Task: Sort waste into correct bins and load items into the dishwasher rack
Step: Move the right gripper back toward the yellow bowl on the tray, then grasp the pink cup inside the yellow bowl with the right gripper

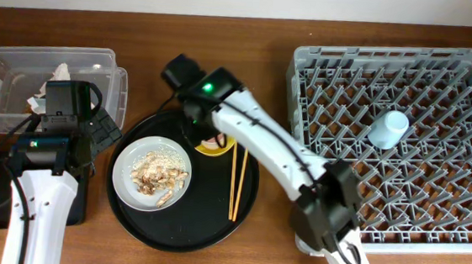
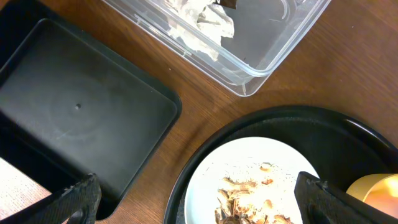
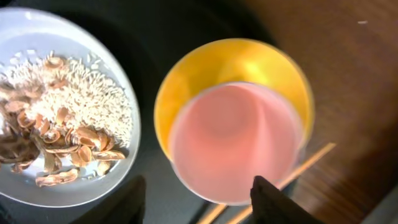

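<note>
**Straight below my right tool (image 3: 199,205): pink cup (image 3: 236,143)**

Overhead, it hangs mid-worktop over the round tray (image 1: 203,226), slightly farther than my left. Left wrist: left tool (image 2: 196,202) gapes wide, empty. Right wrist: fingers (image 3: 134,199) parted, pinching nothing; cup upright inside the yellow bowl (image 3: 230,59).

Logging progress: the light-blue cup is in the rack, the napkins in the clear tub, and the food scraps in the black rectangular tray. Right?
Not quite. The food scraps lie on the round plate, not in the black rectangular tray, whose visible floor is bare in the left wrist view. The light-blue cup is in the rack and the napkins are in the clear tub.
</note>
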